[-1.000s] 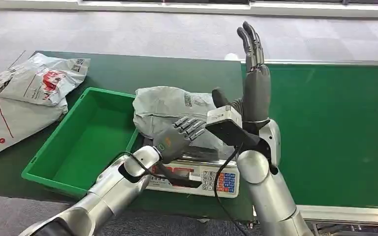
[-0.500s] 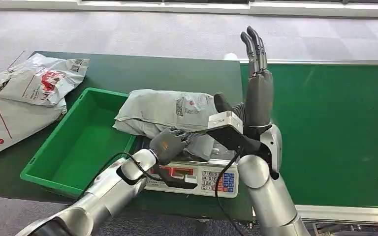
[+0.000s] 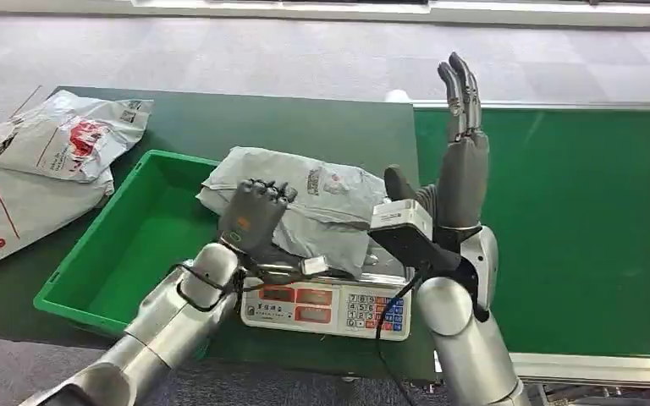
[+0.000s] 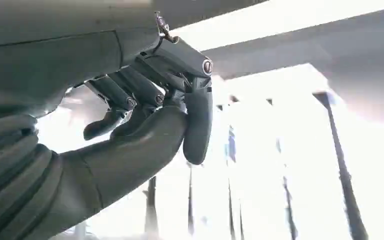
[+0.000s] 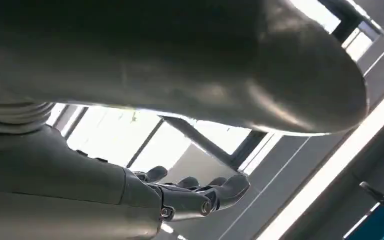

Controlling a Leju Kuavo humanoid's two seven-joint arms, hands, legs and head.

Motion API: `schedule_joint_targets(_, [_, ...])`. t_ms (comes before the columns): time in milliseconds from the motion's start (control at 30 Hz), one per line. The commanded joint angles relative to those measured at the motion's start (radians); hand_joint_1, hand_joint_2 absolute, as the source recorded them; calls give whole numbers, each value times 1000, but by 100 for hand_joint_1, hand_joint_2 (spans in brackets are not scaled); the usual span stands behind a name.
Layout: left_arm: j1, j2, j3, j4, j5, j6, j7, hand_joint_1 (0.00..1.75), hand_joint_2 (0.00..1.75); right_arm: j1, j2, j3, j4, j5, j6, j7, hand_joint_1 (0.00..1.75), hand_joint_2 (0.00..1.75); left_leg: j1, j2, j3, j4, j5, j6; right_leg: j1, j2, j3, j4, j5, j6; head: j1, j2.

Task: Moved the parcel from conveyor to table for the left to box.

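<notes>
Hands first: my right hand (image 3: 461, 161) stands upright over the near edge of the conveyor (image 3: 575, 220), its fingers (image 3: 461, 89) straight, close together and pointing up, with the thumb jutting toward the parcel (image 3: 305, 207); it holds nothing. In the right wrist view that hand (image 5: 180, 197) lies flat and extended against a bright ceiling. My left hand (image 3: 252, 216) is raised with its back toward my head camera, in front of the parcel's left part, fingers (image 3: 262, 188) up and slightly curled. Whether they press or grip the bag I cannot tell from the head view. In the left wrist view the left hand (image 4: 145, 125) has its fingers bent inward toward the thumb and nothing is visible between them. Both forearms rise from below, silver, the left one slanting up from the lower left. The parcel, a grey plastic mailer with a label and red marks, lies on the scale (image 3: 326, 304), its left end hanging over the right rim of the bin (image 3: 93, 262). The green bin sits on the table (image 3: 305, 123) just left of the scale, and what I see of its floor is bare. More grey mailers (image 3: 42, 161) lie in a heap on the table's far left, apart from the bin.
</notes>
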Motion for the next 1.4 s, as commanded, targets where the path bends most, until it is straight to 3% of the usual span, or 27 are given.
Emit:
schedule_joint_targets(33, [79,21,558,-680,-45,18,-114,175,175,41,-33,-1,4,-7,-54,-5,0,0,1,4,-1,1,-1,0,1,4,-2,0,0,-1,0,0])
schedule_joint_targets(467, [41,37,701,-696,-57,18,-110,175,175,24,-20,13,13,-12,-30,-2,0,0,1,4,1,-2,0,0,1,3,1,-2,0,-2,0,0])
schedule_joint_targets(500, [41,37,701,-696,-57,18,-110,49,175,24,-20,13,13,-12,-30,-2,0,0,1,4,1,-1,0,0,0,3,0,-1,0,-2,0,0])
schedule_joint_targets(533, [41,35,703,-658,-57,18,-116,0,175,23,-17,9,9,-13,-32,-3,0,0,1,4,2,-2,0,0,1,3,1,-2,0,-2,0,0])
schedule_joint_targets(567, [41,35,703,-658,-57,18,-116,0,175,23,-17,9,9,-13,-32,-3,0,0,1,3,1,-1,0,0,1,2,1,-1,0,-2,0,0])
schedule_joint_targets(600, [15,52,648,-472,-69,-19,-152,0,175,16,-21,10,10,-11,-29,-6,0,0,1,3,2,-2,0,0,1,2,2,-2,0,-2,0,0])
schedule_joint_targets(633, [-5,47,602,-408,-69,-94,-164,0,175,8,-22,6,9,-12,-19,-6,0,0,0,1,2,-2,0,0,0,0,2,-2,-1,-2,0,0])
schedule_joint_targets(667, [-28,40,541,-325,8,-274,-255,0,175,1,-25,4,9,-14,-4,-9,0,0,0,1,3,-3,1,0,0,0,3,-2,0,-2,0,0])
schedule_joint_targets(700, [-52,28,485,-234,13,-363,-297,0,175,-11,-22,1,13,-21,20,-18,0,0,0,-3,3,-4,2,0,0,-4,4,-3,0,-2,0,0])
schedule_joint_targets(733, [-82,6,432,-101,36,-357,-314,0,175,-23,-16,-2,23,-22,34,-26,0,0,0,-5,1,-1,2,0,-1,-6,3,-1,-2,-1,0,0])
schedule_joint_targets(800, [-138,-31,302,165,111,-577,-455,0,175,-72,-2,9,73,-41,58,-54,0,0,1,-11,2,-3,4,0,0,-12,5,-3,0,-2,0,0])
schedule_joint_targets(900, [-172,-57,251,323,140,-453,-435,0,175,-100,6,20,105,-42,53,-54,0,0,0,-6,2,-1,3,2,-1,-8,3,-2,0,0,0,0])
schedule_joint_targets(933, [-209,-67,219,396,161,-589,-498,0,175,-116,7,28,116,-46,60,-54,0,0,0,-5,2,-3,4,2,-1,-7,4,-4,2,0,0,0])
schedule_joint_targets(1000, [-248,-90,180,480,174,-643,-502,0,175,-140,11,38,141,-49,62,-50,0,0,0,-1,0,-1,3,2,-1,-2,1,-2,4,0,0,0])
schedule_joint_targets(1400, [-300,-121,90,566,178,-681,-497,0,175,-153,3,47,170,-65,46,-47,0,0,-2,3,-2,0,3,1,0,2,-2,-1,5,-1,0,0])
